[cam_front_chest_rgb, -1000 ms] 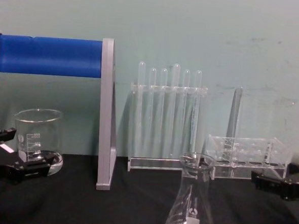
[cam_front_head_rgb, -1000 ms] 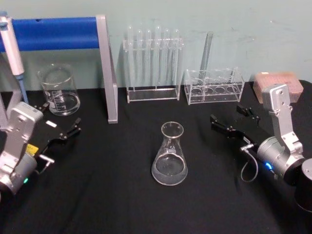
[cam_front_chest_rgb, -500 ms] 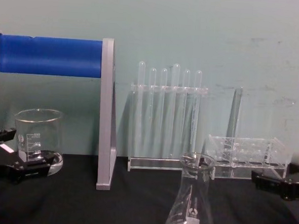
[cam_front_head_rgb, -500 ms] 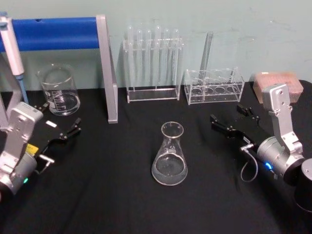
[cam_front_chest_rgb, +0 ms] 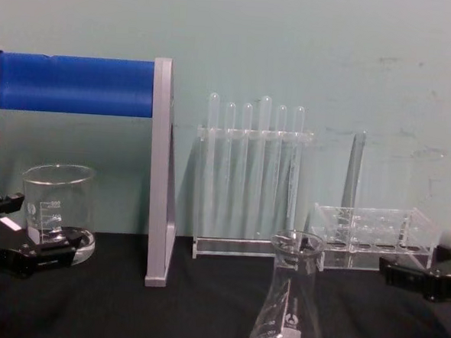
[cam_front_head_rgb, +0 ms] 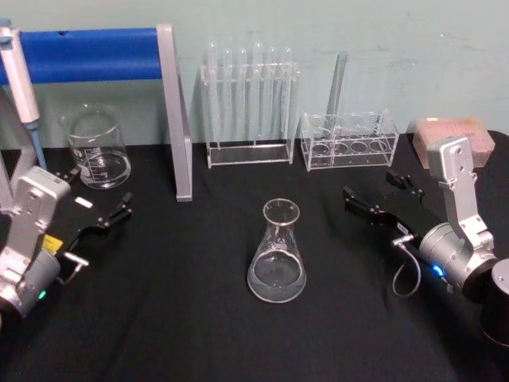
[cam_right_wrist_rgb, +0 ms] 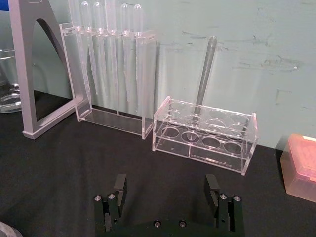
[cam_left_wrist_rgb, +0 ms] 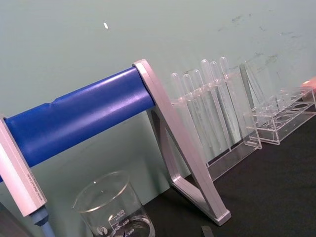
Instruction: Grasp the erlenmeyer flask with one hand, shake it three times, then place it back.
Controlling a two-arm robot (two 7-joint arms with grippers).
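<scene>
the clear glass conical erlenmeyer flask (cam_front_head_rgb: 277,255) stands upright on the black table (cam_front_head_rgb: 199,318) at the middle of the head view, untouched, with a small white printed mark on its side in the chest view (cam_front_chest_rgb: 289,315). i cannot tell whether it holds any liquid; its base looks glassy and pale.

the right black gripper (cam_front_head_rgb: 380,197) sits at the right of the head view, well apart from the flask, its two fingers spread wide and holding nothing; the right wrist view shows both black fingers (cam_right_wrist_rgb: 120,185) standing apart above the table. the left black gripper (cam_front_head_rgb: 99,207) rests at the lower left of the head view, fingers parted with nothing between them, near the clear cylindrical graduated beaker (cam_front_head_rgb: 97,148), which stands upright at the upper left and looks empty apart from a glassy base.

at the upper middle, a clear acrylic rack (cam_front_head_rgb: 249,103) holds a row of thin glass test tubes (cam_front_chest_rgb: 261,167) hanging upright. to its right, a lower clear rack with round holes (cam_front_head_rgb: 350,142) holds one tall glass tube (cam_front_head_rgb: 337,83), leaning slightly. a pink box (cam_front_head_rgb: 453,135) sits at the far right edge. a grey stand with a blue bar (cam_front_head_rgb: 87,54) spans the upper left.
</scene>
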